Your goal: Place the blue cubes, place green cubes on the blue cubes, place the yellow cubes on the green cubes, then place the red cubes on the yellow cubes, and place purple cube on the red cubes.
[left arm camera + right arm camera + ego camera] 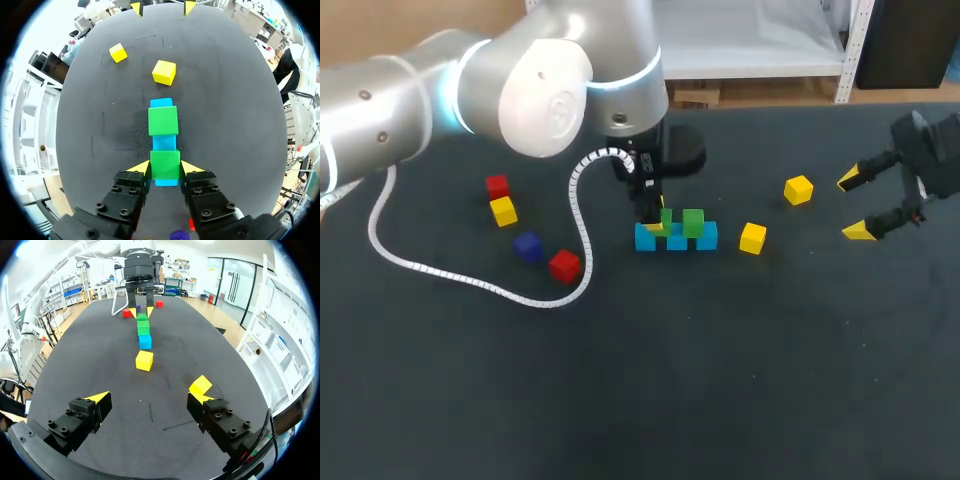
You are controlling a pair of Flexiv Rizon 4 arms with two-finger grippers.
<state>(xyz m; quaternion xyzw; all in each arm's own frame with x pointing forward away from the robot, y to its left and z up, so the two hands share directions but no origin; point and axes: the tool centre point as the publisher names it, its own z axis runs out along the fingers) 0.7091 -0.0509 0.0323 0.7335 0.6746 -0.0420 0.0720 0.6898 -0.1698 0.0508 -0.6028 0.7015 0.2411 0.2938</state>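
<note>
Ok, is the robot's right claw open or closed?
Open. The right gripper has its yellow fingertips far apart, with nothing held between them.

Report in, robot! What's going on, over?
Left fingers shut on green cube, on blue row. Right fingers open, empty. Nothing blocking; nearest yellow cube sits apart.

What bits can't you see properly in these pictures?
Head view: the left gripper's fingers cover part of the green cube it grips.
Left wrist view: the purple cube is cut off at the edge, under the gripper.
Right wrist view: the front blue cube hides the blue ones behind it.
</note>
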